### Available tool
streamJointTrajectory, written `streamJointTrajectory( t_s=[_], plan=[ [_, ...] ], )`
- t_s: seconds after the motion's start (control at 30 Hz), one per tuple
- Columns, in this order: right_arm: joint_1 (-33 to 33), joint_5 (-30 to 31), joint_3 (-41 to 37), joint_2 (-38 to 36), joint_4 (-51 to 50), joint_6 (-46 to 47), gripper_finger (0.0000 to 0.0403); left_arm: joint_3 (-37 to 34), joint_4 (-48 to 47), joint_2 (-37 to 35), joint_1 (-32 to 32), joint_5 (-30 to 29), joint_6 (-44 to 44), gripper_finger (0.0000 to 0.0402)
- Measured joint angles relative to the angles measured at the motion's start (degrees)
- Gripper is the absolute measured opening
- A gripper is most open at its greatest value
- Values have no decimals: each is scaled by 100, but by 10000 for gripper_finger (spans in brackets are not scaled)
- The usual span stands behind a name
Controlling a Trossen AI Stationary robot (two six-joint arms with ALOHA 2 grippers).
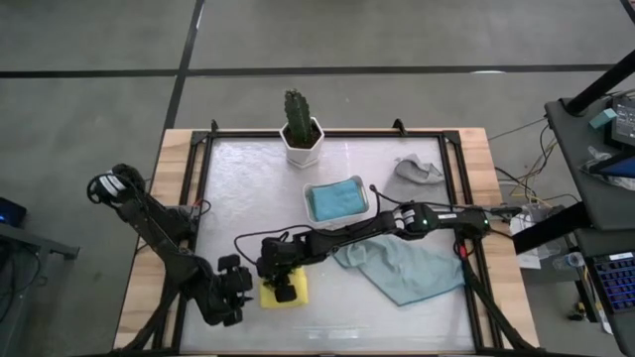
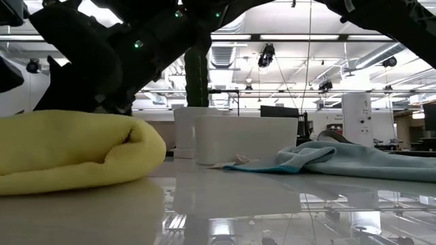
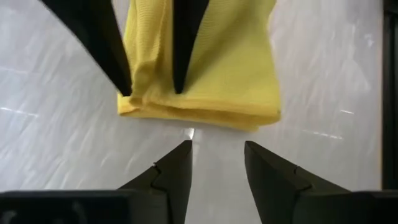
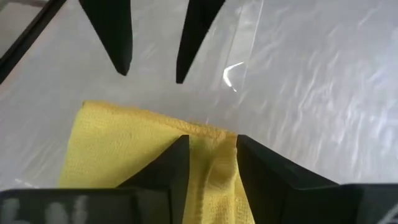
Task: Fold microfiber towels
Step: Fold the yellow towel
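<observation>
Yellow towel point(image 1: 283, 295) lies folded into a thick pad right under the right gripper point(image 1: 285, 290), whose fingers stand parted astride its edge, a little ridge of cloth between them but not pinched. Just beside it, off the cloth, the left gripper point(image 1: 236, 288) hangs with its fingers spread over bare table point(image 1: 327, 322). My judgement: the right gripper is about to close on this one, not letting go. Farther out behind the right gripper sprawls the teal towel point(image 1: 409, 270), unfolded. Beyond sit a blue towel point(image 1: 334, 198) in the tray point(image 1: 367, 201), a grey towel point(image 1: 419, 171), and a cactus point(image 1: 296, 115).
</observation>
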Motion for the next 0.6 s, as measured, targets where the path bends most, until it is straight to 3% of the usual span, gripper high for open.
streamJointTrajectory(
  t_s=[0.6],
  plan=[
    [39,-4,4,-463,-813,-205,107,428,-43,77,-3,-2,6,122]
  ],
)
